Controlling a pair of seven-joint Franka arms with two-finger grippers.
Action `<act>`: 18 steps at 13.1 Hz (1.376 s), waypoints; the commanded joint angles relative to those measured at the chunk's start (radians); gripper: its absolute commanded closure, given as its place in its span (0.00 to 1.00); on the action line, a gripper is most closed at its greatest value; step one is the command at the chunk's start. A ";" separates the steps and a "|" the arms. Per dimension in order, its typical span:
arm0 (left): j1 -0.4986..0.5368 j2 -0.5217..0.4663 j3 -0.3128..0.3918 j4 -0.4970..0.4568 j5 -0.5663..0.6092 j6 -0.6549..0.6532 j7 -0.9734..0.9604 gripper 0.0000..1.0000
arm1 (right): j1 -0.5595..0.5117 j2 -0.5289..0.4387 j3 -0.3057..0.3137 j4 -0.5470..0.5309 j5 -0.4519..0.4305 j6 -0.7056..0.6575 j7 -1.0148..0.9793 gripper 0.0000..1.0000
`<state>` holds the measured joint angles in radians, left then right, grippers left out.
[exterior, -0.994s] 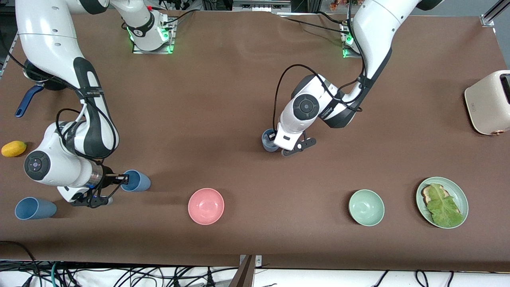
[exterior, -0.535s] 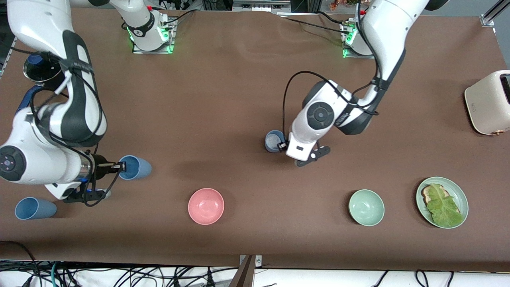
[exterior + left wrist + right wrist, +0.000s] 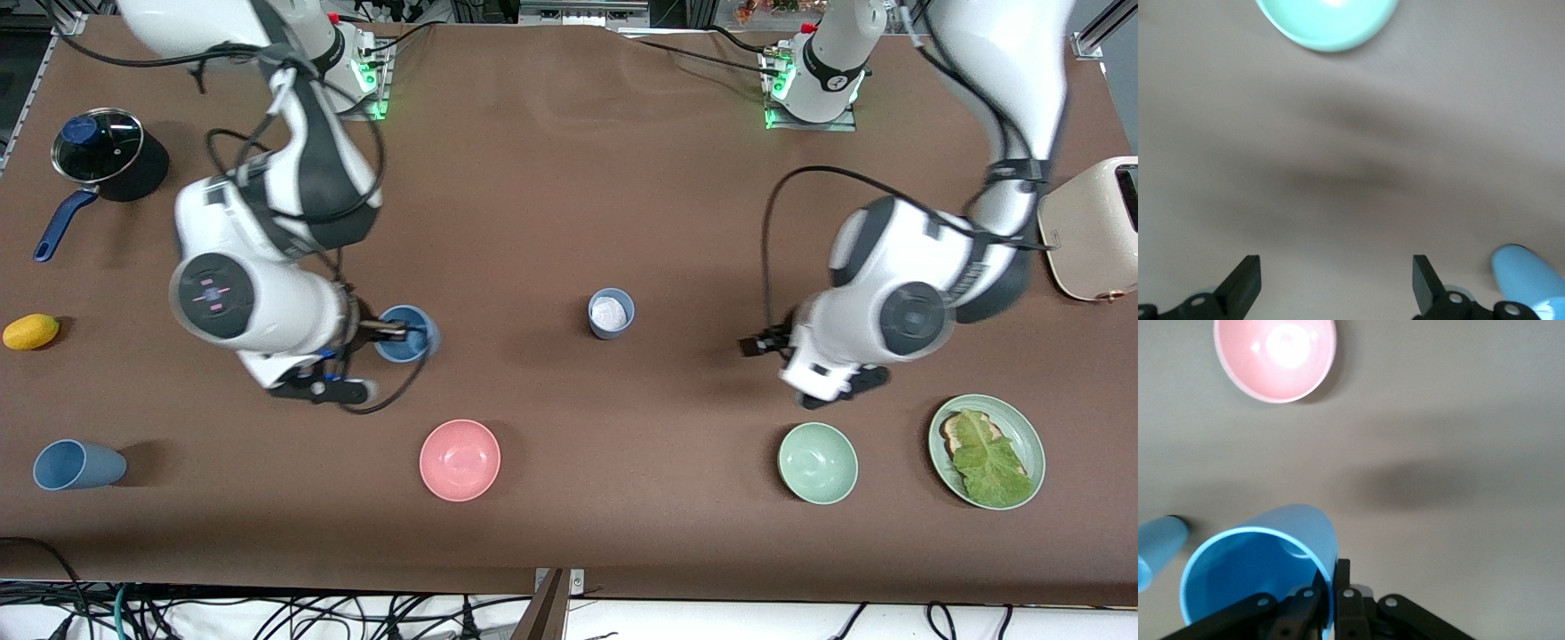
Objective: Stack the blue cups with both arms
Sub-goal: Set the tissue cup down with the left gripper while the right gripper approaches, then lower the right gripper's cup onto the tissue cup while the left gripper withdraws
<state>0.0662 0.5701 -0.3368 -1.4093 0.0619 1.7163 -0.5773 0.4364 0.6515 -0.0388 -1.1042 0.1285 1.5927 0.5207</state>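
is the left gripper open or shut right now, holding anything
Open and empty. In the left wrist view the left gripper has its fingers spread wide with only bare brown table between them; the slate-blue cup stands alone mid-table.

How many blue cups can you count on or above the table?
3: one in the right gripper, sky-blue cup; slate-blue cup standing mid-table; third blue cup at the right arm's end, nearest the camera.

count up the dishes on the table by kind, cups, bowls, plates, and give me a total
Blue cups: 3, one held by the right end effector, one standing mid-table, one lying near the right arm's end
Bowls: 2, pink and pale green
Plates: 1
Total: 6
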 commanded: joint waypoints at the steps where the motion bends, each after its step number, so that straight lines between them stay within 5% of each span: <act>1: 0.122 0.004 -0.010 0.038 0.030 -0.041 0.164 0.00 | 0.100 0.000 -0.006 0.014 -0.010 0.019 0.181 1.00; 6: 0.256 -0.021 -0.004 0.041 0.104 -0.044 0.446 0.00 | 0.312 0.026 -0.009 0.012 0.003 0.134 0.550 1.00; 10: 0.277 -0.022 -0.001 0.041 0.105 -0.064 0.494 0.00 | 0.343 0.062 -0.007 0.012 0.011 0.265 0.630 1.00; 18: 0.277 -0.081 -0.013 0.036 0.092 -0.113 0.488 0.00 | 0.387 0.103 -0.009 0.003 0.006 0.277 0.699 1.00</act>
<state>0.3414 0.5093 -0.3427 -1.3731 0.1389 1.6226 -0.0978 0.8114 0.7510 -0.0394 -1.1061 0.1304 1.8667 1.1976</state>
